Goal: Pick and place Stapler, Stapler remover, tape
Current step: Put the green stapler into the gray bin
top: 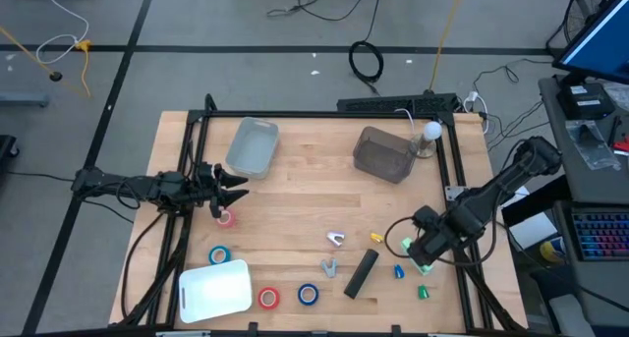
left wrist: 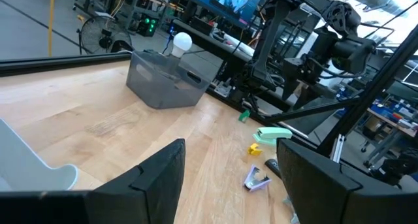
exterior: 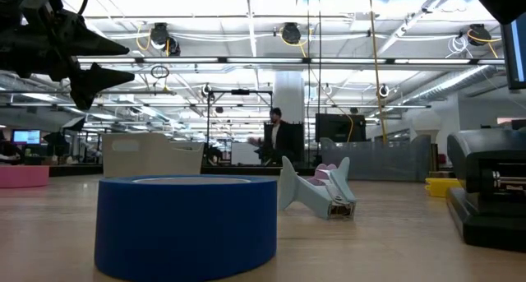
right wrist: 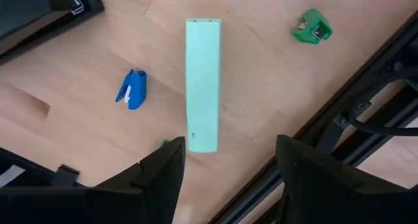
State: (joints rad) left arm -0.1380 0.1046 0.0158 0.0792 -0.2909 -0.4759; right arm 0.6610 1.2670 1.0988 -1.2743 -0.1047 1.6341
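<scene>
Near edge of bench [top: 295, 195]: white lid [top: 214, 290] at near-left corner, red tape roll [top: 268, 298] and blue tape roll [top: 308, 295] just beside it, teal roll [top: 218, 254] a bit further in. Black stapler [top: 361, 273] lies near the near edge, centre-right, w/ a pale staple remover [top: 328, 267] beside it; blue remover [top: 399, 272] and green remover [top: 424, 292] toward near-right corner.

Right gripper [top: 425, 251] is held over the right edge, above a mint-green stapler [right wrist: 202, 85] lying flat on the wood. Fingers [right wrist: 157, 178] are spread wide either side of it, nothing gripped, not touching as far as can be told. Judged: stapler is rigid plastic/metal, moderately heavy, smooth-sided; best taken across the narrow width near mid-length so it doesn't tip. Jaws are already lined up w/ the long sides.

Mid-bench, left edge: left gripper [top: 234, 186] is parked open and empty, a pink tape roll [top: 225, 217] on the wood just beside it. Tape judged light, stiff ring; to be pinched across the rim or through the core.

Far side: pale bin [top: 253, 145] far-left, dark clear bin [top: 384, 153] far-right, white bulb [top: 431, 132] beside it. Both bins look empty, so far as can be seen.
</scene>
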